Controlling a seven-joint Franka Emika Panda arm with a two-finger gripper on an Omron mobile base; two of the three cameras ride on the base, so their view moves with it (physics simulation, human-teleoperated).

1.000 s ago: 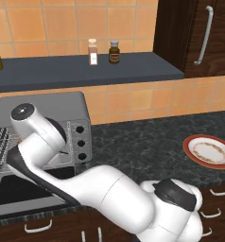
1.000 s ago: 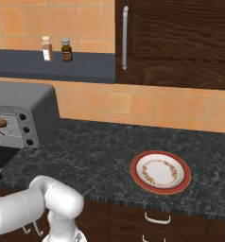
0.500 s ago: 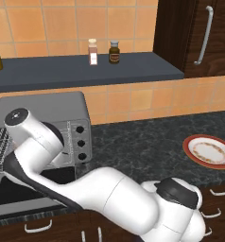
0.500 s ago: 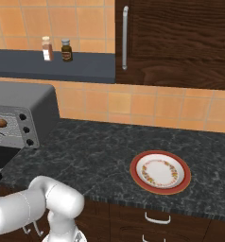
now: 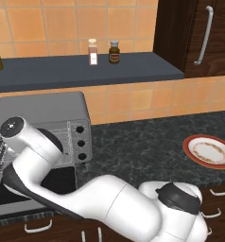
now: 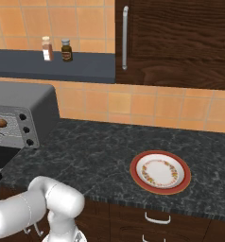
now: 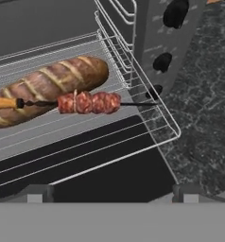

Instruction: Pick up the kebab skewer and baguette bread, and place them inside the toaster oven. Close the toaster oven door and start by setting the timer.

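Left base view: boxy grey metal toaster oven (image 5: 48, 123) sits on the dark speckled stone tabletop (image 5: 147, 146), three dark knobs down its right panel. Its dark glass door in a grey frame (image 5: 24, 191) lies folded down flat in front. White arm bends low across that opening.

Right base view: a bit of reddish-brown food shows on the wire rack (image 6: 3, 126) at the oven's mouth. Red-rimmed patterned plate (image 6: 160, 172) sits well apart on the tabletop.

Hand view: long golden-brown slashed baguette (image 7: 48, 87) lies on the pulled-out rack, the thin skewer of reddish meat chunks (image 7: 86, 102) resting against its near side. Claw (image 7: 112, 194) hangs released, tips wide apart, grasping nothing, over the door.

Judgement: loading looks done. Next comes getting under the door's edge, swinging it up shut, then turning the timer knob.
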